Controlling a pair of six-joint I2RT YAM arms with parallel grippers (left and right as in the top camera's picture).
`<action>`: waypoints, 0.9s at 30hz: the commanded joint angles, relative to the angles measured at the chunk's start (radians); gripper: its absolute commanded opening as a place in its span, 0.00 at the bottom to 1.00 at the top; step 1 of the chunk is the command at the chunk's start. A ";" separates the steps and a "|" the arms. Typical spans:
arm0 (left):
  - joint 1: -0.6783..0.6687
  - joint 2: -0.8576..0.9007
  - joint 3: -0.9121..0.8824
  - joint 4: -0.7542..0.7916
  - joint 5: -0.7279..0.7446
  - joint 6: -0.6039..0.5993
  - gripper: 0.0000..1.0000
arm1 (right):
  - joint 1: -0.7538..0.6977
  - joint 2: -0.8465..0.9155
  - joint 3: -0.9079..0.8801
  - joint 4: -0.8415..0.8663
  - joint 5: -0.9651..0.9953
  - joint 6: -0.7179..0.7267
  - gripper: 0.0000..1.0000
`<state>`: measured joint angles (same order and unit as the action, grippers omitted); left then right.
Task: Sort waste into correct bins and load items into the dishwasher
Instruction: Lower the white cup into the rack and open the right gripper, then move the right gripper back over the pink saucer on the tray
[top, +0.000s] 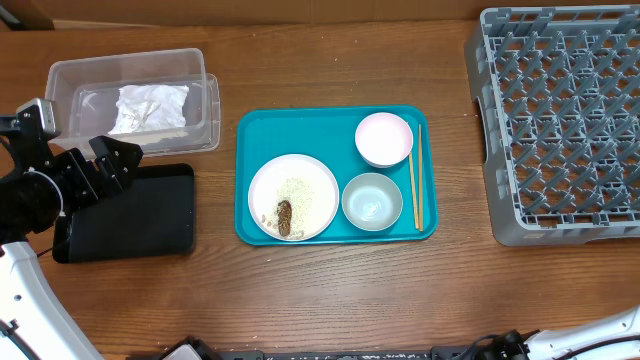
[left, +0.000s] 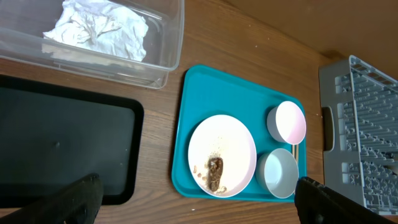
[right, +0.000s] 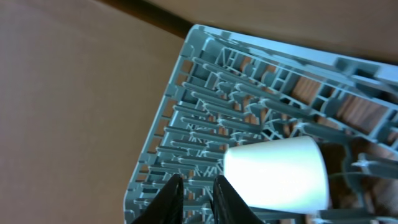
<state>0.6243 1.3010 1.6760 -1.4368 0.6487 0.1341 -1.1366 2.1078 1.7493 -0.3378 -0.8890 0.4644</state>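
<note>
The napkin (top: 150, 105) lies in the clear tub (top: 70, 85). The black tray (top: 150, 215) sits in front of the tub. On the teal tray (top: 250, 130) are the white plate (top: 262, 180) with rice (top: 297, 190) and a brown lump (top: 284, 217), the pink bowl (top: 384, 138), the grey-blue bowl (top: 372, 200) and the chopsticks (top: 415, 180). My left gripper (top: 110, 160) is open and empty above the black tray's far left corner. My right gripper (right: 198, 186) is shut and empty beside the dish rack (right: 205, 118), next to a white cup shape (right: 277, 174). No red wrapper shows.
The dish rack (top: 560, 120) fills the right side of the table. The left wrist view shows the tub (left: 168, 56), black tray (left: 62, 149), plate (left: 233, 143) and bowl (left: 278, 173). Only part of the right arm (top: 600, 335) shows at the front edge.
</note>
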 joint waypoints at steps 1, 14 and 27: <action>0.004 0.001 0.006 0.001 -0.003 0.016 1.00 | 0.057 -0.053 0.000 -0.022 0.106 -0.007 0.14; 0.004 0.001 0.006 0.001 -0.003 0.016 1.00 | 0.381 -0.037 0.000 -0.124 0.784 -0.237 0.04; 0.004 0.001 0.006 0.001 -0.003 0.016 1.00 | 0.401 0.023 -0.002 -0.149 0.932 -0.290 0.04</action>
<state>0.6243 1.3010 1.6760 -1.4364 0.6487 0.1341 -0.7349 2.0983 1.7481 -0.4870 -0.0120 0.2070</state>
